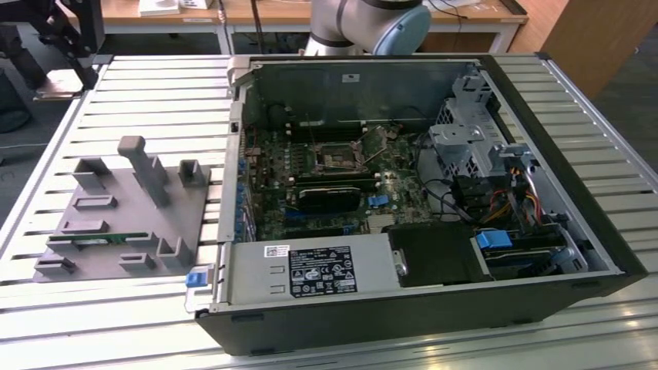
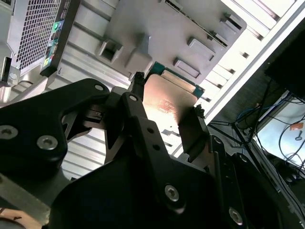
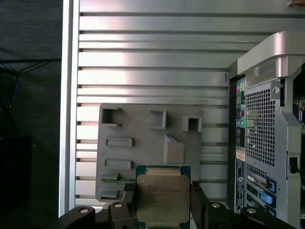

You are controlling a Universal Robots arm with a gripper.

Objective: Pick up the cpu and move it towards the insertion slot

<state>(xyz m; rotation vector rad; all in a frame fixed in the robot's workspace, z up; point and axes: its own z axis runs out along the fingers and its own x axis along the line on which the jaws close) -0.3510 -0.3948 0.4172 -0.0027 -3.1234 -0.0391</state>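
The cpu (image 3: 162, 196), a flat square chip with a silvery top and a green rim, sits clamped between the two black fingers of my gripper (image 3: 162, 202). In the second wrist view the cpu (image 2: 167, 98) shows its shiny face, with the gripper (image 2: 167, 120) shut on two opposite edges. It hangs well above the grey plastic fixture (image 3: 143, 138). The insertion slot (image 1: 337, 158), a square socket with a metal frame and a dark centre, lies on the motherboard inside the open computer case (image 1: 575, 223).
The grey fixture (image 1: 123, 216) stands on the slatted metal table (image 1: 154, 85) at the exterior view's left of the case, with a green memory stick (image 1: 115, 239) lying in it. The arm's base (image 1: 370, 27) rises behind the case. Cables and drive bays fill the case's right side.
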